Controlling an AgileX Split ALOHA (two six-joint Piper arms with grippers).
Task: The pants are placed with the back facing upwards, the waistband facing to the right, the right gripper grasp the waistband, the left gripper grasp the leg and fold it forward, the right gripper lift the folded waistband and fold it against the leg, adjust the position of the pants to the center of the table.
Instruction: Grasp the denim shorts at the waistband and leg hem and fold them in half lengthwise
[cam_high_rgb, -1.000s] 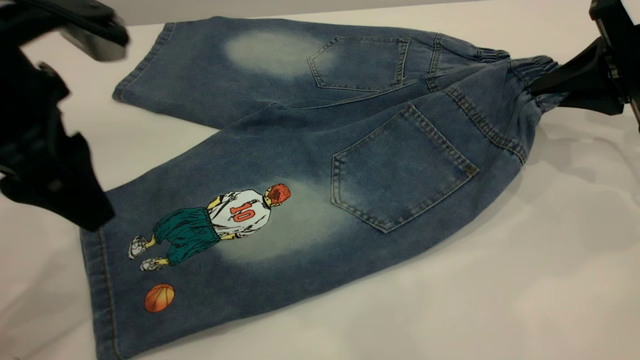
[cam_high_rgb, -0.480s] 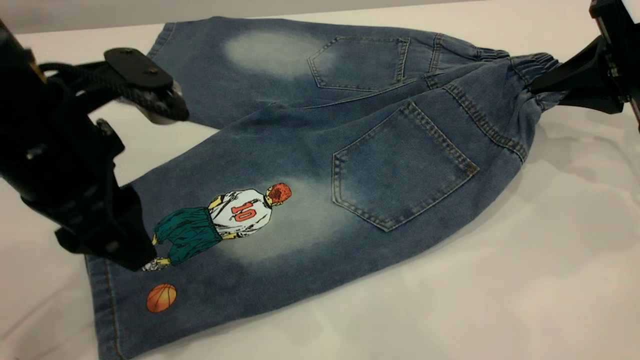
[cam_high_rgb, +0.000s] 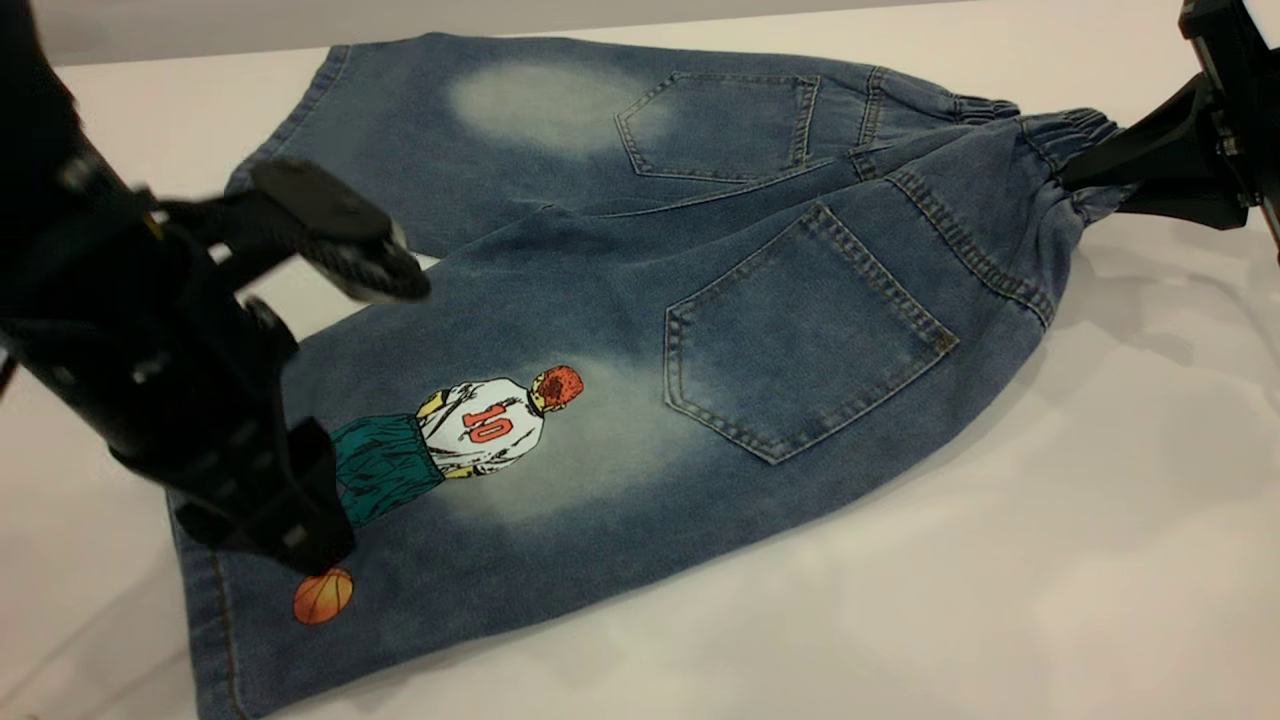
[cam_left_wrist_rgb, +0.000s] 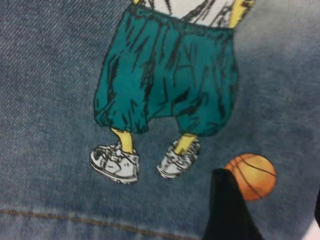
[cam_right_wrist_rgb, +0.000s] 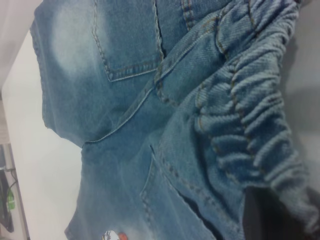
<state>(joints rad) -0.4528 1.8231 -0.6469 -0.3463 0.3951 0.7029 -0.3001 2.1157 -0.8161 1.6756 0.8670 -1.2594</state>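
The pants (cam_high_rgb: 640, 300) lie back side up on the table (cam_high_rgb: 1000, 600), with the waistband (cam_high_rgb: 1075, 135) at the right. My right gripper (cam_high_rgb: 1068, 180) is shut on the ruched waistband (cam_right_wrist_rgb: 250, 110), which bunches around its dark finger (cam_right_wrist_rgb: 270, 215) and lifts slightly. The leg (cam_high_rgb: 480, 460) with the printed player reaches toward the near left. My left gripper (cam_high_rgb: 360, 420) hangs open over this leg near its hem, its fingers low beside the orange ball (cam_high_rgb: 322, 596). In the left wrist view, its finger (cam_left_wrist_rgb: 227, 210) sits next to the ball (cam_left_wrist_rgb: 252, 176).
The plain leg (cam_high_rgb: 480, 130) with a faded patch lies farther back. Bare table surface runs along the near side and right of the pants. The table's far edge (cam_high_rgb: 200, 55) is close behind the plain leg.
My left gripper has come in from the left and dropped over the printed leg, now hiding the player's shoes. The right gripper and the pants have stayed still.
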